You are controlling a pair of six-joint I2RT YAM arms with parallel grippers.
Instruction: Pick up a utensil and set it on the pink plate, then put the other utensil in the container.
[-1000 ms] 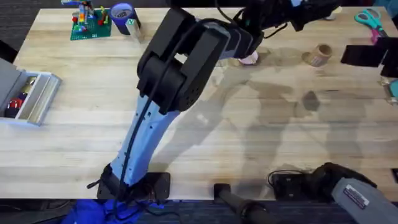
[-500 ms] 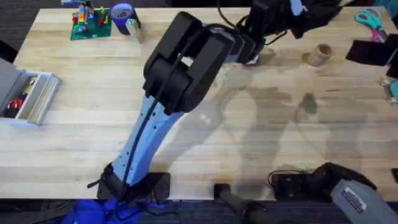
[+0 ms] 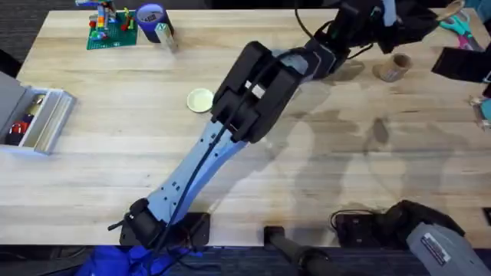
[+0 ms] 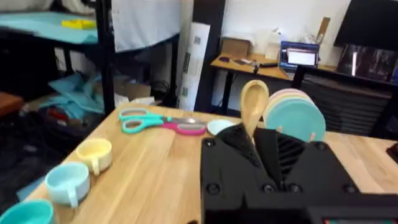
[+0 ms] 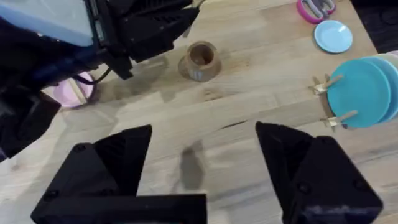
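I have the spoon in the left pincer, its bowl sticking up past the closed black fingers, so the grip looks secure. In the overhead view that pincer now hangs at the far right of the desk, just past the cup. A second ago the left arm lay over the middle of the desk near the plate; since then it has swung right and stretched out, uncovering a pale round dish. I read that as the carry toward the cup, with the drop not yet made.

The right wrist view shows the cup upright and empty as far as I can see, with the plate well to one side. A pale stick lies across the plate, probably the fork, which would mean the first half of the task is done; half the plate is cut off behind the left arm, so I cannot confirm tines.

The right pincer is spread wide and holds nothing, held above the far right of the desk.

From above, the left arm covers the plate, and the spoon shows only its bowl beyond the dark pincer, so I cannot judge how well it lines up with the cup's mouth.
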